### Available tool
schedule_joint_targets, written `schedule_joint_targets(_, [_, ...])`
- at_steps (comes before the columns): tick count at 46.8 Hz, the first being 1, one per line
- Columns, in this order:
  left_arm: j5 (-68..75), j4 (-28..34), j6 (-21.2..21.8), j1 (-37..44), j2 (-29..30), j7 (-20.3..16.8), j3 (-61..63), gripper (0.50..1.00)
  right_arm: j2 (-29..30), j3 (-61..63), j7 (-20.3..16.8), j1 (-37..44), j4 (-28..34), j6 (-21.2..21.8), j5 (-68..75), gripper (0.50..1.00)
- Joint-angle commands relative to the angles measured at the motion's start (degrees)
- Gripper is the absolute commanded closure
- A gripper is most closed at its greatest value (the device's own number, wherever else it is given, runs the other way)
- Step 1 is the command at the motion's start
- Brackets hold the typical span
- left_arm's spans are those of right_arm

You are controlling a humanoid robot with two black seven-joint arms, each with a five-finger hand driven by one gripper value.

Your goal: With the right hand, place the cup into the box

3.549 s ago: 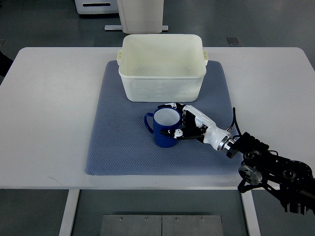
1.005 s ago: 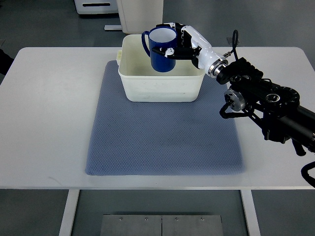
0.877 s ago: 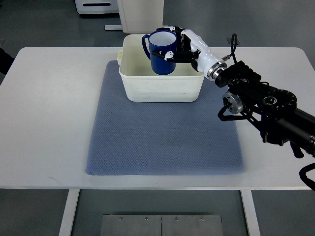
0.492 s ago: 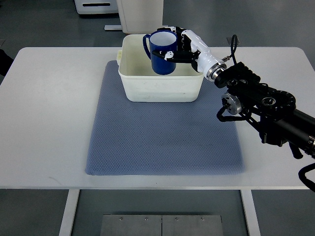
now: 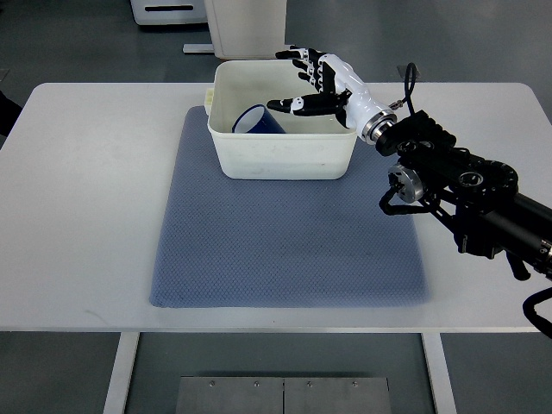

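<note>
The blue cup [image 5: 256, 121] lies tipped on its side inside the white box [image 5: 283, 155], toward the box's left part, its white inside facing the front left. My right hand [image 5: 302, 82] hovers above the box's middle and right side with its fingers spread, holding nothing. Its black arm [image 5: 457, 181] comes in from the right edge over the table. The left arm is out of sight.
The box stands on the far edge of a blue-grey mat [image 5: 285, 241] on a white table [image 5: 86, 198]. Beyond the table's far edge stand a white pedestal [image 5: 246, 26] and a white appliance [image 5: 168, 10].
My right hand has let go of the cup and opened its fingers. The cup has dropped into the box and tipped onto its side.
</note>
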Motion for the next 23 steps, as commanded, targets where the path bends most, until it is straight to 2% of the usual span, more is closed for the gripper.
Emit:
schedule_joint_targets(1, [0.0, 0.0, 0.0, 0.0, 0.0, 0.0, 0.0, 0.500, 0.0, 0.0, -0.1, 0.3, 0.0, 0.0, -0.1, 0.515])
schedule_joint_targets(10, [-0.1, 0.0, 0.0, 0.0, 0.0, 0.0, 0.0, 0.500, -1.0, 1.4, -0.2, 1.0, 0.3, 0.0, 0.2, 0.513])
schedule_joint_targets(23, [-0.1, 0.0, 0.0, 0.0, 0.0, 0.0, 0.0, 0.500, -8.9, 4.2, -0.3, 0.2, 3.9, 0.9, 0.4, 0.513])
